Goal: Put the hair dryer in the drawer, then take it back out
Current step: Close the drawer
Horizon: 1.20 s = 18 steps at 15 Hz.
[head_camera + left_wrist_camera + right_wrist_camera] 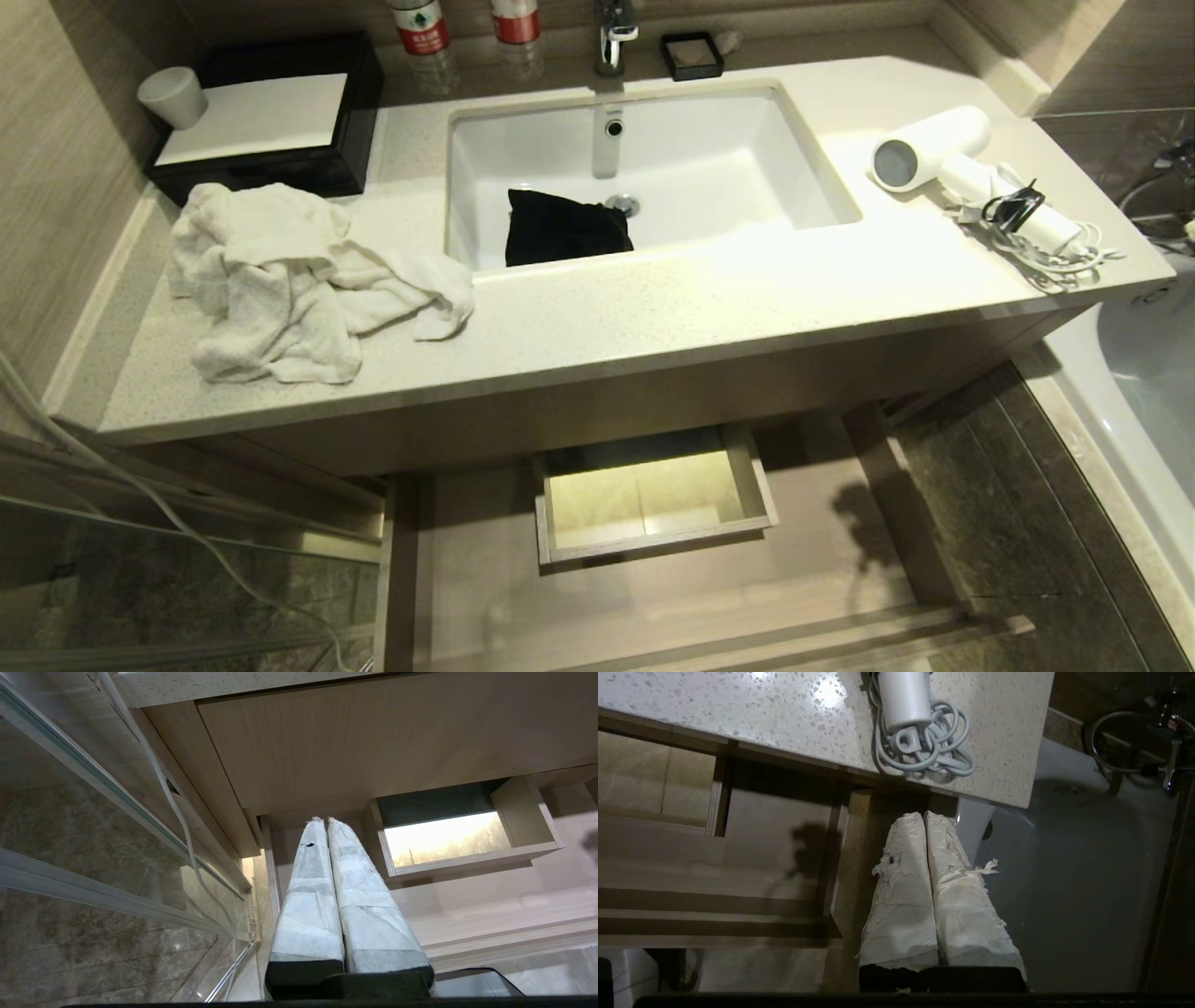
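Speckled worktop (653,308) with sink (653,168), open drawer (653,579) pulled out below it, crumpled towel (299,280) at left, hair dryer (971,177) lying at worktop's right end, right tool (924,814) clenched empty below that edge, left tool (325,820) clenched empty near drawer

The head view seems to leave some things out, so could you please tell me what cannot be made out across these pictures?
- Both arms: outside the head view.
- The drawer: its back is hidden under the countertop in the head view.
- The hair dryer: its barrel is cut off by the right wrist view's edge.
- The bottles: their tops are cut off by the head view's edge.
- The black cloth in the sink: what it is cannot be told.
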Tool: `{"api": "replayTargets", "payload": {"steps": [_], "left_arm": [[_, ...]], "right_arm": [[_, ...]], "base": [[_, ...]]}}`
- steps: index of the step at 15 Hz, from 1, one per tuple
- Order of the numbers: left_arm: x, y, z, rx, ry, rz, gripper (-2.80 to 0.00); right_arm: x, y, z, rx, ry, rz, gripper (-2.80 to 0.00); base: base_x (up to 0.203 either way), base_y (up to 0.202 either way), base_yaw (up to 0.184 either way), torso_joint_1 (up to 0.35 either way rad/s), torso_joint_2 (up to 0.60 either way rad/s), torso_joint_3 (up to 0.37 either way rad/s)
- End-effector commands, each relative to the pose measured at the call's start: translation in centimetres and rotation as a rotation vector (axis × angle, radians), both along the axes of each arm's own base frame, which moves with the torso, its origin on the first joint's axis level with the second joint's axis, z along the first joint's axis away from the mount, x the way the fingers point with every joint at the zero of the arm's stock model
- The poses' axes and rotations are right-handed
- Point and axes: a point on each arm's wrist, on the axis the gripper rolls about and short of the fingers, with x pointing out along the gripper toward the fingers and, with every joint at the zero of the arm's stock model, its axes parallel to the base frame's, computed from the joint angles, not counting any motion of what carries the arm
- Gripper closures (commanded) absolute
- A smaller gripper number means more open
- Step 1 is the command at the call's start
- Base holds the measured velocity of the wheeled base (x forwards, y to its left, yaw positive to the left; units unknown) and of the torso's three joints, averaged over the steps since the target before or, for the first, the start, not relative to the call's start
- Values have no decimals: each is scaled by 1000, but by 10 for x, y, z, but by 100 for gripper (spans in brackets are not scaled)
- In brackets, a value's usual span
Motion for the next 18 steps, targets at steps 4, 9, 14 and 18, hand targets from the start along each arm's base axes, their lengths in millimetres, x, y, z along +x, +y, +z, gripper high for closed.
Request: {"api": "replayTargets", "payload": {"steps": [4,9,14,18], "left_arm": [[0,0,0,0,1,0,0],[0,0,0,0,1,0,0],[0,0,0,0,1,0,0],[0,0,0,0,1,0,0]], "right_arm": [[-17,2,3,42,-22,-71,0],[-23,4,-6,128,-7,-108,0],[-45,11,-20,175,110,-121,0],[-59,17,-27,192,148,-115,0]], "base": [[0,0,0,0,0,0],[0,0,0,0,0,0],[0,0,0,0,0,0],[0,0,0,0,0,0]]}}
